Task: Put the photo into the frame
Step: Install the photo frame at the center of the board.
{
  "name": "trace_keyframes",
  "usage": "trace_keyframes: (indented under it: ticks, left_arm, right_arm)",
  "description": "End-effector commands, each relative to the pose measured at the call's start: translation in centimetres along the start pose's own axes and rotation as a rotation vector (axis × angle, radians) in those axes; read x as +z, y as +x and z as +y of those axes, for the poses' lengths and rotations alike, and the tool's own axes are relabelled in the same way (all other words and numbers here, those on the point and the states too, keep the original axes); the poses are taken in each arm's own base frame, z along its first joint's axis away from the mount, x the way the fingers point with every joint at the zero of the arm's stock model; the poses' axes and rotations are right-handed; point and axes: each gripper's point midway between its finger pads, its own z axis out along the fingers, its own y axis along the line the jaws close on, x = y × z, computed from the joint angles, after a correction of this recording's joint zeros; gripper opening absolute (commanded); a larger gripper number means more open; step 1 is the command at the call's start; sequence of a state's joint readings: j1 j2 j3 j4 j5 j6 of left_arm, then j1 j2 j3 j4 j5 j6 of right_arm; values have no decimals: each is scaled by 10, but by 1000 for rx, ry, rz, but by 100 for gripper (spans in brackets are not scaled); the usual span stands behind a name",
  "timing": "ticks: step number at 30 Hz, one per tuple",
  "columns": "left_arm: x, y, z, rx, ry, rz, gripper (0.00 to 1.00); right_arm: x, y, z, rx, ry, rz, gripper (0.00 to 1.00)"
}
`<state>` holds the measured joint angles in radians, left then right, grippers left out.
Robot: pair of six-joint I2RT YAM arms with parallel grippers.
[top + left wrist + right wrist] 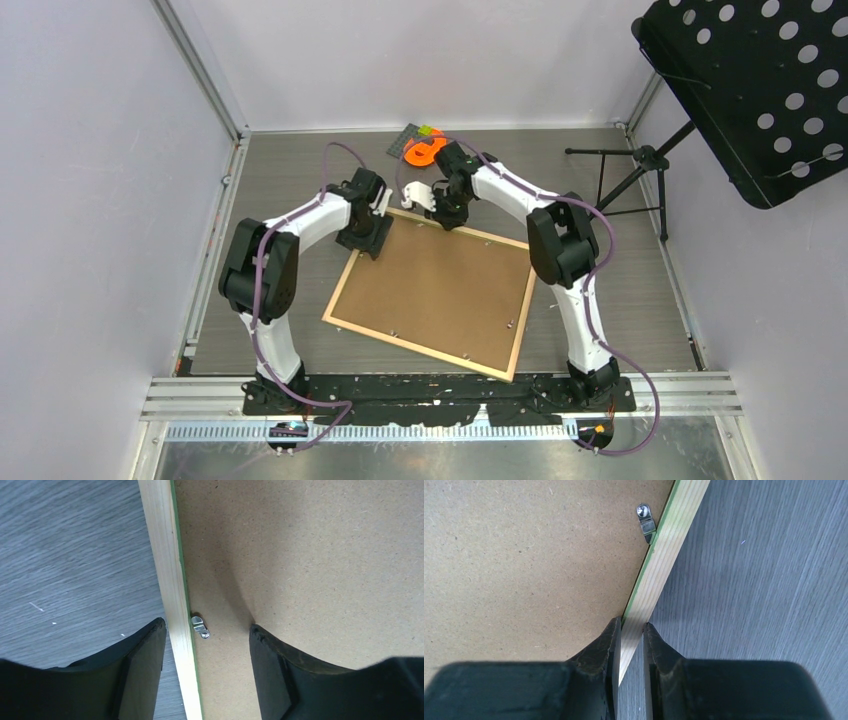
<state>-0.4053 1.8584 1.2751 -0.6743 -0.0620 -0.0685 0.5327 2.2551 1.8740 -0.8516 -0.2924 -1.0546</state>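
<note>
The frame (415, 349) lies flat on the grey table with its pale wood face up, and a thin green edge shows inside the rail. The brown backing board (435, 290) fills it. The photo is hidden. My left gripper (372, 245) is open over the frame's far left corner. In the left wrist view its jaws straddle the rail (165, 555) beside a small metal clip (200, 627). My right gripper (447, 222) is at the far rail. In the right wrist view it (631, 625) is shut on the rail (669, 545), near another clip (645, 524).
An orange object (425, 150) lies on a dark mat at the table's far edge, just behind the right gripper. A black perforated stand (760, 90) on a tripod (640, 165) stands at the right. Pale walls enclose the table on three sides.
</note>
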Motion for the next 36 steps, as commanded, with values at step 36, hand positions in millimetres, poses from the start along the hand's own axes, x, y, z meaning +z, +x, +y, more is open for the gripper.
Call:
trace_keyframes:
  ticks: [36]
  left_arm:
    - [2,-9,6,-95,43,-1,31]
  right_arm:
    - [-36,15,25,-73,45,1,6]
